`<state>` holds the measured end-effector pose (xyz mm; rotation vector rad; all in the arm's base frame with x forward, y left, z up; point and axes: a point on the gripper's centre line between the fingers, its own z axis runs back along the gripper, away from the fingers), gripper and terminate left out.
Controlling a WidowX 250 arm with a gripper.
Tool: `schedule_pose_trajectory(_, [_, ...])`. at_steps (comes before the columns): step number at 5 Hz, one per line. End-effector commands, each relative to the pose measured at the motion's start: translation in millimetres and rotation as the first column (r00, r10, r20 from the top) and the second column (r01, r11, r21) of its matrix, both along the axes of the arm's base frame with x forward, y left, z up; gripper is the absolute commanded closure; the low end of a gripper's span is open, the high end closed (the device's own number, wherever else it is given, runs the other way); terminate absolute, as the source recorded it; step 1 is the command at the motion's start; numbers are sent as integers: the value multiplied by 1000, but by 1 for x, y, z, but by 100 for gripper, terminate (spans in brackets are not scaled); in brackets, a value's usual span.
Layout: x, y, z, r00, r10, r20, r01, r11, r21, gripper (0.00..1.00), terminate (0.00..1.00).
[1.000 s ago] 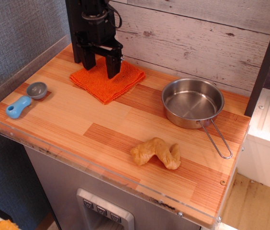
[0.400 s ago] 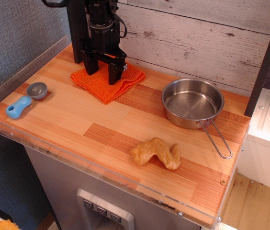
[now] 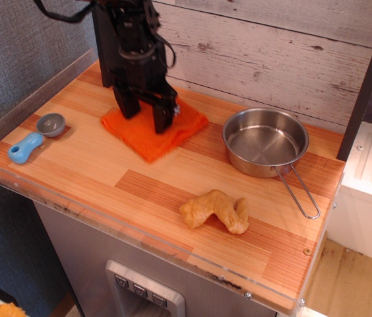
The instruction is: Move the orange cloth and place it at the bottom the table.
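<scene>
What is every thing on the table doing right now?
Gripper: jaws spread, tips down on the cloth.
Cloth: flat at the back of the table, under the gripper.
Pan: upright, empty, handle pointing to the front.
Dough lump: lying near the front edge.
Blue scoop: lying at the left side.
Table: holds all of these.

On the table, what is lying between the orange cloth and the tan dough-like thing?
Nothing: in the single camera view, only bare wooden table planks separate the square orange knit cloth from the tan, lumpy, twisted dough-like thing.
</scene>
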<state>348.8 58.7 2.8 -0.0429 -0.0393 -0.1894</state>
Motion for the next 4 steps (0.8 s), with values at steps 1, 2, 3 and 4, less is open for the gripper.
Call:
schedule_pose_trajectory(1, [-77,-10,6,996,42,-75,-42,999,-3,0,0])
schedule_pose_trajectory(2, [-100,0,11,994,72,-86,-70,997,33,0,0])
schedule_pose_trajectory(3, [-108,5,13,992,95,-86,-92,995,45,0,0])
schedule_pose_trajectory(4, [-88,-7,25,998,57,-25,-55,997,62,0,0])
